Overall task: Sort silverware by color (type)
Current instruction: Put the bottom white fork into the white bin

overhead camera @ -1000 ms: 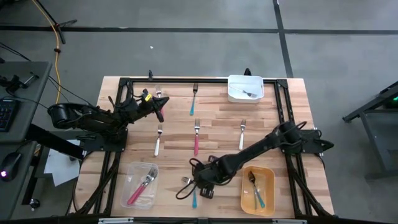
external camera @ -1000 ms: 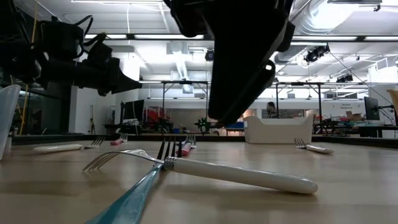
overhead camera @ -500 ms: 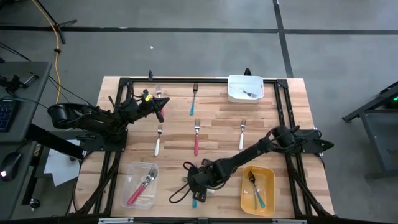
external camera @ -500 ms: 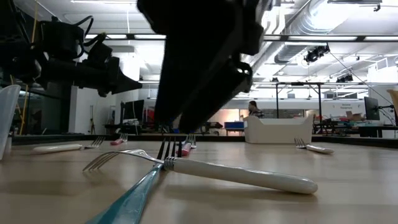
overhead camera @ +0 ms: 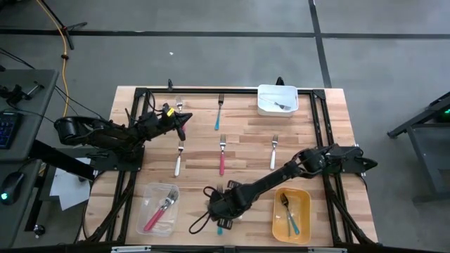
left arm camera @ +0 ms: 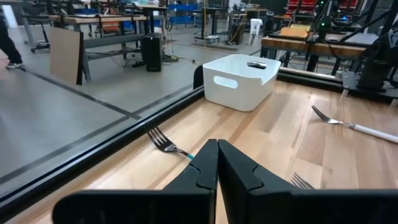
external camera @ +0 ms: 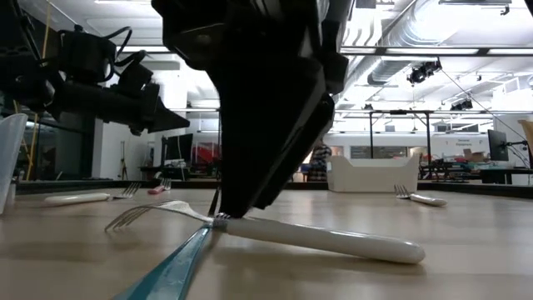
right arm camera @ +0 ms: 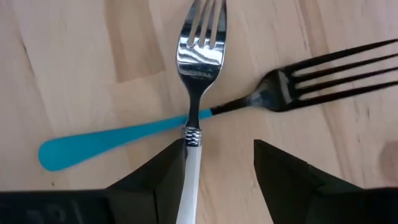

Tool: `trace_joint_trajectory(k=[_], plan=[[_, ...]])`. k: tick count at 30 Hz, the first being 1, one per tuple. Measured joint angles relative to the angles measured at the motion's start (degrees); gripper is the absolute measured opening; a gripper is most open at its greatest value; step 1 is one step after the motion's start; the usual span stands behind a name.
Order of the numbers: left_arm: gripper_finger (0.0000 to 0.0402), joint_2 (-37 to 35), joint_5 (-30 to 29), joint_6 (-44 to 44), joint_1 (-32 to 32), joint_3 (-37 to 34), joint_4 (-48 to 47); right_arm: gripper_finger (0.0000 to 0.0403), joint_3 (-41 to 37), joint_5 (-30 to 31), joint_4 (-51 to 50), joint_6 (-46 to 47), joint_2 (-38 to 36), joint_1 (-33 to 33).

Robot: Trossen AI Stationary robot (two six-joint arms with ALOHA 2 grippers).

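1. The right gripper [overhead camera: 219,206] is low over the worktop's near edge, a little left of its middle, with its fingers [right arm camera: 287,171] apart on either side of a white-handled fork with a silver metal head [right arm camera: 200,56].
2. That white-handled fork lies across a teal-handled fork with a black head [right arm camera: 124,134], the two touching where the necks cross; the low view shows the white handle [external camera: 325,240] resting on the wood.
3. I judge both forks light, stiff and smooth, with slick handles that could slide or pivot when pinched.
4. The best hold looks to be on the white handle just behind its metal collar, squeezed across its narrow width, and lifted straight up so that the teal fork beneath is not dragged along.
5. The left gripper [overhead camera: 183,120] waits near the far-left part of the worktop, fingers [left arm camera: 244,172] pressed together and empty.
6. A yellow plastic tray [overhead camera: 302,223] at the near-right corner holds teal utensils; a white tub [overhead camera: 267,93] stands at the far edge.
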Motion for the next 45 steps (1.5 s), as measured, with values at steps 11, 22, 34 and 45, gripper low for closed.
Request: trace_joint_trajectory(k=[11, 22, 34, 45], plan=[[0.0000, 0.00, -0.20, 0.04, 0.02, 0.00, -0.02, 0.0177, 2.70, 0.16, 0.08, 3.84, -0.04, 0.74], [0.0000, 0.00, -0.13, 0.02, 0.02, 0.00, -0.77, 0.0143, -2.42, 0.38, -0.04, 3.88, 0.24, 0.74], [0.0000, 0.00, 0.18, -1.14, 0.02, 0.00, -0.87, 0.0040, 2.00, 1.64, -9.91, -4.21, -0.58, -0.73], [0.0000, 0.00, 1.60, -1.38, 0.02, 0.00, -0.90, 0.0040, 0.30, 14.99, -32.75, -15.75, -12.52, -9.96]])
